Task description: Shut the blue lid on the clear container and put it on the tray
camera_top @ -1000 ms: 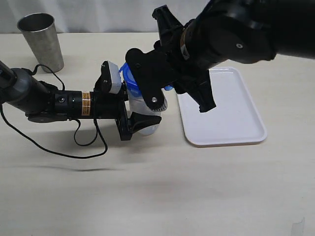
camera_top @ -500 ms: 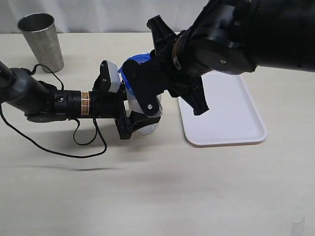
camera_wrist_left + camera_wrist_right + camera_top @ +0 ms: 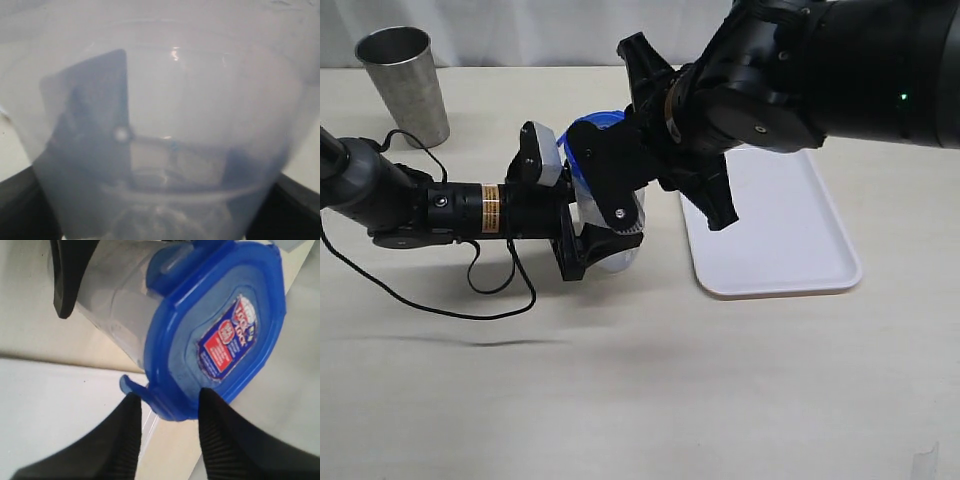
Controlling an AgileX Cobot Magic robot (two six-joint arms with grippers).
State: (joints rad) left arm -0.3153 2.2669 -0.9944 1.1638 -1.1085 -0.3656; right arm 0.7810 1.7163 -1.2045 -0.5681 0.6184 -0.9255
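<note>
Translucent blue lid (image 3: pixel 182 357) — red-and-blue sticker (image 3: pixel 229 334)

A robot lab bench. Two black arms (image 3: pixel 380 190) (image 3: pixel 840 70) with a loose cable (image 3: pixel 420 300) work over a plain beige table (image 3: pixel 720 400). A white backdrop (image 3: pixel 520 30) hangs behind.

Mid-table (image 3: pixel 670 380), the clear container (image 3: pixel 616 256) sits between the jaws of the left gripper (image 3: pixel 582 240), whose arm reaches in from the left. On top of the container is the blue lid (image 3: pixel 220 330). The right gripper (image 3: pixel 167 410) reaches over from the right, a finger on either side of the lid's edge. Just right of the container lies the tray (image 3: pixel 790 240). Far back on the left stands the metal cup (image 3: pixel 405 85), well apart from everything else.
</note>
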